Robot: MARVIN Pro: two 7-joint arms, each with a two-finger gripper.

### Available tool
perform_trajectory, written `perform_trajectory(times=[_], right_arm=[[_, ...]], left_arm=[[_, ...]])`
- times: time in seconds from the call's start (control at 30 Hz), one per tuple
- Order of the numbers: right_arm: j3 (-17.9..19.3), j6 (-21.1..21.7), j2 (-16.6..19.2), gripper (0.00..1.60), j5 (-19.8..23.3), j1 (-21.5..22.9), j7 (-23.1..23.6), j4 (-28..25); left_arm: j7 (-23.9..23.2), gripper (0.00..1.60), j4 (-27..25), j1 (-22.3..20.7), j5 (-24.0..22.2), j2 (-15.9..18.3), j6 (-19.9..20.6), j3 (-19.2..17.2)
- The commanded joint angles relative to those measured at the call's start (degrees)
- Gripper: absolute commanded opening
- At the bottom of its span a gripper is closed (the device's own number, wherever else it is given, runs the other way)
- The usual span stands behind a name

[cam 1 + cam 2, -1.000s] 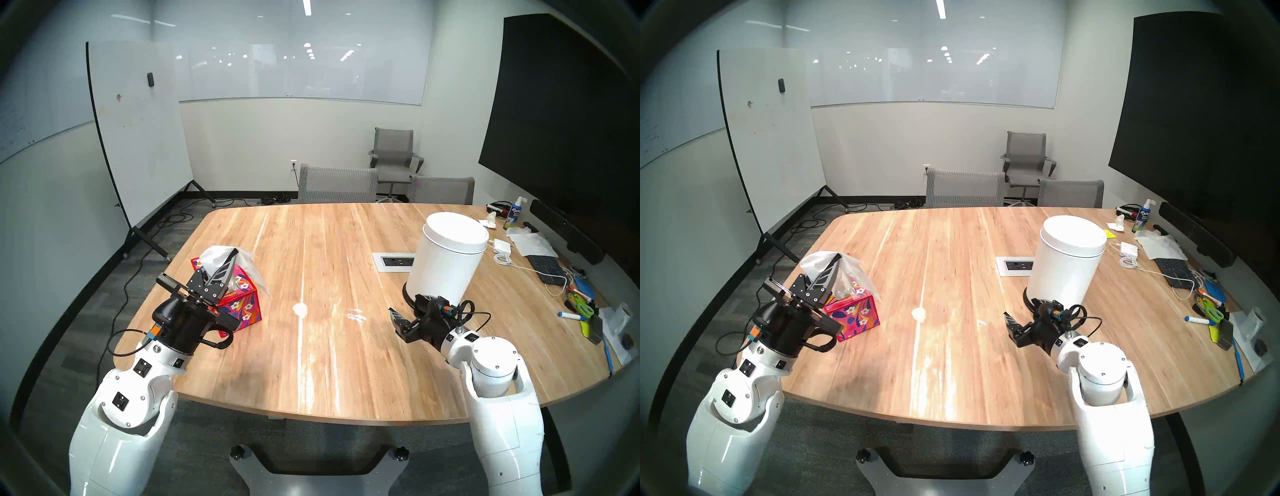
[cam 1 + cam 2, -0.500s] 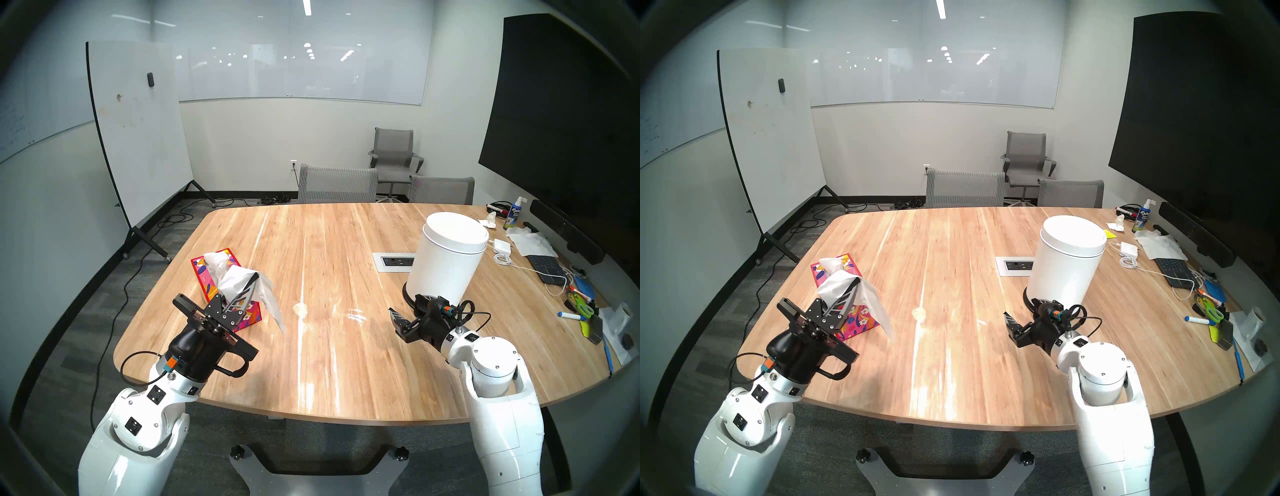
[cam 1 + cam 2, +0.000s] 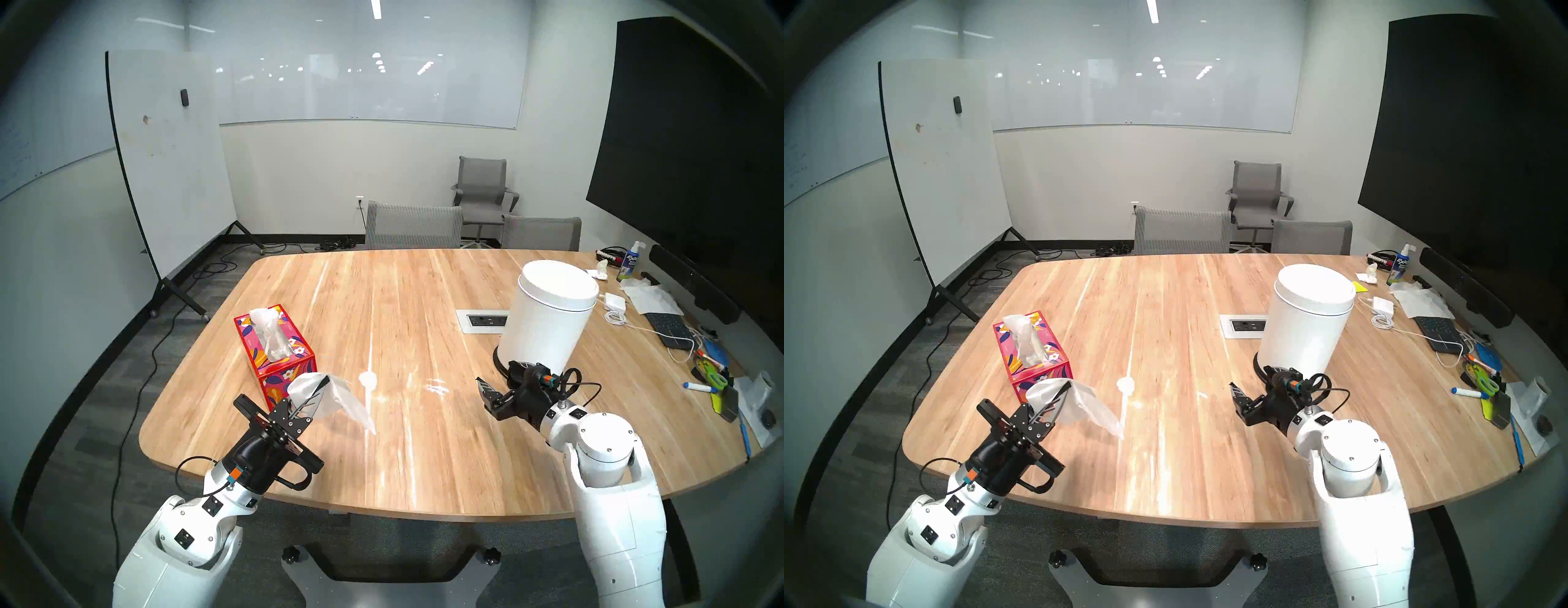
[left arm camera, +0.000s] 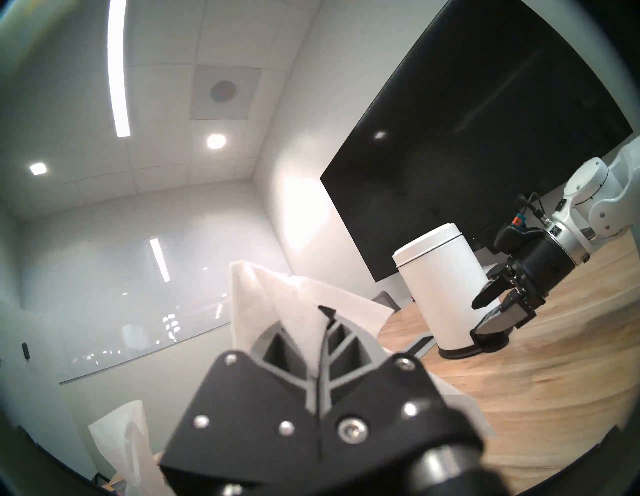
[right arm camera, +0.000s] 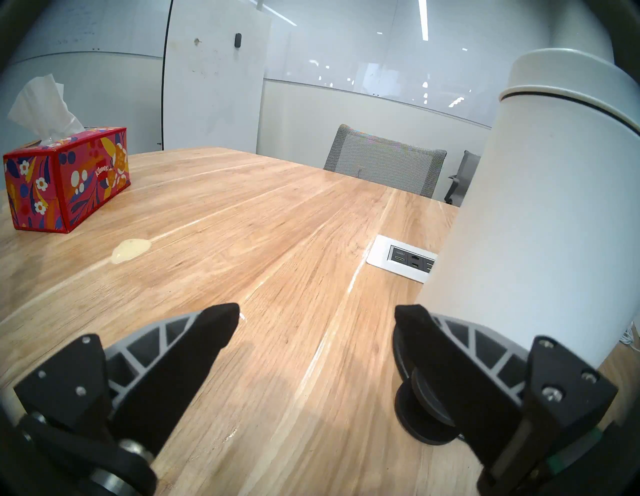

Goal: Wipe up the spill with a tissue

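Observation:
A whitish spill lies mid-table, with a thin glossy patch to its right. My left gripper is shut on a white tissue, which hangs in the air just left of and nearer to me than the spill. My right gripper stands open and empty, low over the table at the foot of the white bin.
A red floral tissue box with a fresh sheet sticking up stands behind the left gripper. A power panel is set into the wooden table. A keyboard, cables, markers and scissors crowd the right edge.
My left gripper pulled the tissue free of the box and carried it toward me and to the right. The box dropped back flat. The right arm has not moved.

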Motion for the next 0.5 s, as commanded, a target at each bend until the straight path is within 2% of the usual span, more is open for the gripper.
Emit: perform_trajectory(times=[0.0,0.1,0.47], right_arm=[[-0.1,-0.1,0.1,1.60,0.0,0.4,0.1,-1.2],[-0.1,-0.1,0.1,1.60,0.0,0.4,0.1,-1.2],[-0.1,-0.1,0.1,1.60,0.0,0.4,0.1,-1.2]], left_arm=[[-0.7,0.00,-1.2,-3.0,0.7,0.1,1.6,1.1],[-0.9,0.00,-0.4,-3.6,2.2,-0.5,3.3,1.7],[-1.5,0.00,4.2,-5.6,2.9,-1.5,7.7,3.0]])
